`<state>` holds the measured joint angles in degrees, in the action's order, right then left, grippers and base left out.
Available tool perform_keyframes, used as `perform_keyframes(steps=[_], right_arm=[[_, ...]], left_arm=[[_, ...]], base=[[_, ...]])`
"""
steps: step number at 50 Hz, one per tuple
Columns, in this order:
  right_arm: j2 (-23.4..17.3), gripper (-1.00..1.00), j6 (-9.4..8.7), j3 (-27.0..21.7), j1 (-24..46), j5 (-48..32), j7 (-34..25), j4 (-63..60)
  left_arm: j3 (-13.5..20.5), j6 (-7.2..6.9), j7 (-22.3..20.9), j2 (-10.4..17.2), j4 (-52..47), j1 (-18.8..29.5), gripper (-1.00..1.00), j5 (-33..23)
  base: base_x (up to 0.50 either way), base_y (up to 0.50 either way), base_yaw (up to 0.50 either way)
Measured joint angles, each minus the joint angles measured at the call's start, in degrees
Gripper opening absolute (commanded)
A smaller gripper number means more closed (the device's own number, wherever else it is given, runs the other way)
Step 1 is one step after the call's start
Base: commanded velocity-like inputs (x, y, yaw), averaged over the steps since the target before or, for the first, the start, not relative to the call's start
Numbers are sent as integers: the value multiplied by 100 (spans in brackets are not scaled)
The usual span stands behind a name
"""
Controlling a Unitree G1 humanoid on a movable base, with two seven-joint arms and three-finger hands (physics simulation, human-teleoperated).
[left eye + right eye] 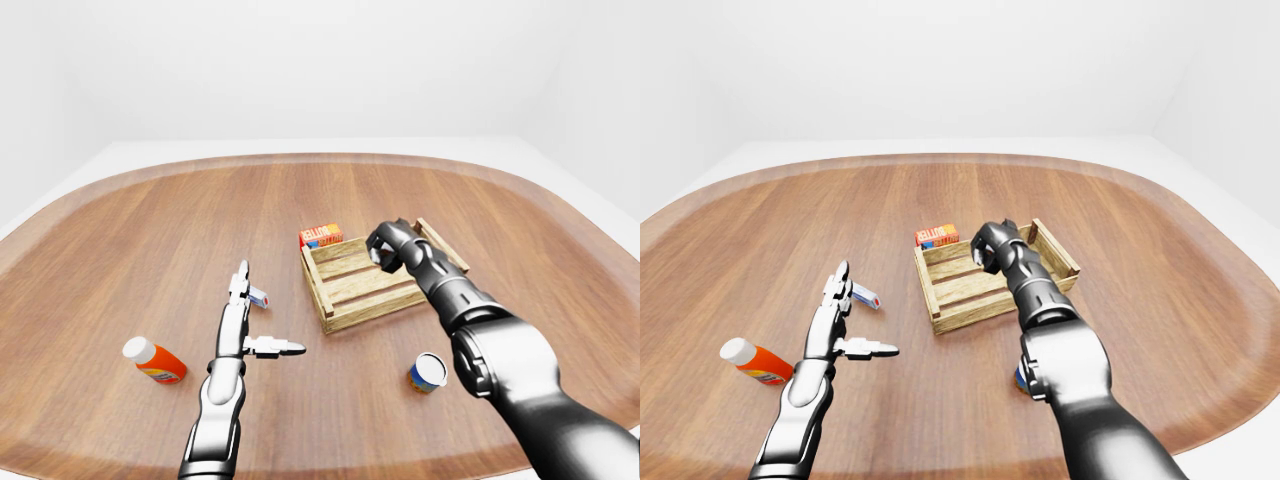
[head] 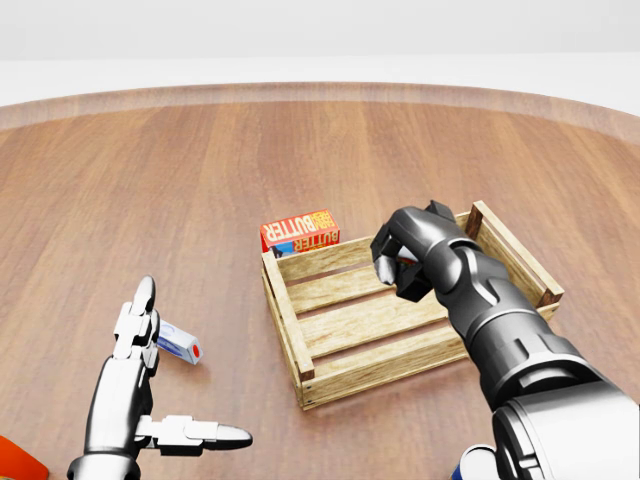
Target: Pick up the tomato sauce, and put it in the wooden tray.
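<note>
We held our right hand (image 2: 405,258), fingers clamped on the small red-and-white tomato sauce can (image 2: 403,262), over the slatted wooden tray (image 2: 345,322) mid-desk, only release remaining; our left hand (image 2: 140,385) hovered splayed, holding nothing.

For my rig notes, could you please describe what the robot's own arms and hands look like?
Both arms are glossy metallic grey with black segmented joints. The left hand is slim and silver, with three jointed, dark-tipped fingers. The right hand is darker, on a thick ringed forearm. No cables or markings show.
</note>
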<state>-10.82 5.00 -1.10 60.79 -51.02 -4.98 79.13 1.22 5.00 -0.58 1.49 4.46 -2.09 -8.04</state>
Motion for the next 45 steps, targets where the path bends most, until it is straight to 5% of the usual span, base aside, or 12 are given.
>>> perform_keyframes(steps=[45], right_arm=[[-19,-100,-396,-268,-131,-538,-620,94]], left_arm=[[6,0,10,2,21,20,100,-12]], base=[[0,0,0]])
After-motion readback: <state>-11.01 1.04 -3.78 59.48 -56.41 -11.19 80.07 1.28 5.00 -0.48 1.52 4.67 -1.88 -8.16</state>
